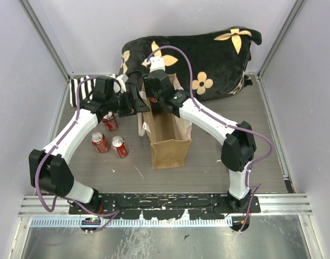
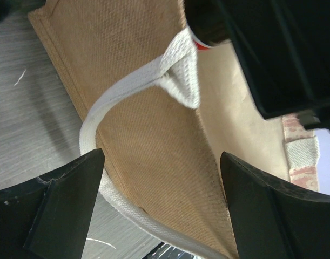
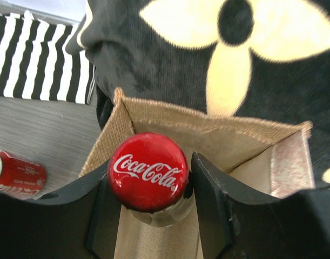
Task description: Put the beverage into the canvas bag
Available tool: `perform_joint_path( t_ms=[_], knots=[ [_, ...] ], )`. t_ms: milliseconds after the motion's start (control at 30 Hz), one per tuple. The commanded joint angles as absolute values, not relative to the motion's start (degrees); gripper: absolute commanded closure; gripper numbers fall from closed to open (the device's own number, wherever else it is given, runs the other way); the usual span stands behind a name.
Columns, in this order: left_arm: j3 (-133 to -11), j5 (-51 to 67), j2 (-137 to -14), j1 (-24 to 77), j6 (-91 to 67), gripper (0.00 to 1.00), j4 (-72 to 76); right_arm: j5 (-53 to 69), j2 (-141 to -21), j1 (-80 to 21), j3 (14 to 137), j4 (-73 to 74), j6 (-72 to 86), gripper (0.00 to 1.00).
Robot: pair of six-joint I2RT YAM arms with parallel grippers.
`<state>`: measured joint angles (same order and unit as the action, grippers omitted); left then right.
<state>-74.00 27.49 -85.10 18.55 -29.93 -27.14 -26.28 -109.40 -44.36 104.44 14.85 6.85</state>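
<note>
The canvas bag [image 1: 167,141] stands upright in the middle of the table with its mouth open. My right gripper [image 3: 150,174] is shut on the neck of a Coca-Cola bottle [image 3: 148,168] with a red cap, the beverage. It holds the bottle upright over the bag's mouth [image 3: 219,141], near the far wall. My left gripper [image 2: 162,162] is open at the bag's left side. The tan wall [image 2: 148,124] and the cream handle [image 2: 119,100] lie between its fingers. In the top view both grippers [image 1: 139,102] [image 1: 158,100] meet above the far end of the bag.
Three red cola cans [image 1: 100,142] [image 1: 120,146] [image 1: 109,122] lie on the table left of the bag. A black cushion with tan flowers [image 1: 208,54] sits behind it. A black-and-white striped cloth [image 1: 80,89] lies at the back left. Walls close in both sides.
</note>
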Motion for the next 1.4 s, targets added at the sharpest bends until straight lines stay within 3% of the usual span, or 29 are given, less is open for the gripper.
perform_joint_path(
  t_ms=[0, 500, 1367],
  knots=[
    [-70.57, 27.38, -82.41, 18.78, -28.25, 0.05, -25.49, -25.75, -103.07, -44.13, 100.70, -2.96, 8.69, 0.99],
    [-66.25, 27.33, -79.44, 18.72, -26.64, 0.05, -26.37, -23.53, -101.94, -41.24, 90.10, -13.97, 12.36, 0.99],
    [-66.33, 28.74, -80.71, 18.72, -26.10, 0.06, -25.52, -17.91, -106.65, -40.69, 91.24, -15.75, 14.35, 0.99]
  ],
)
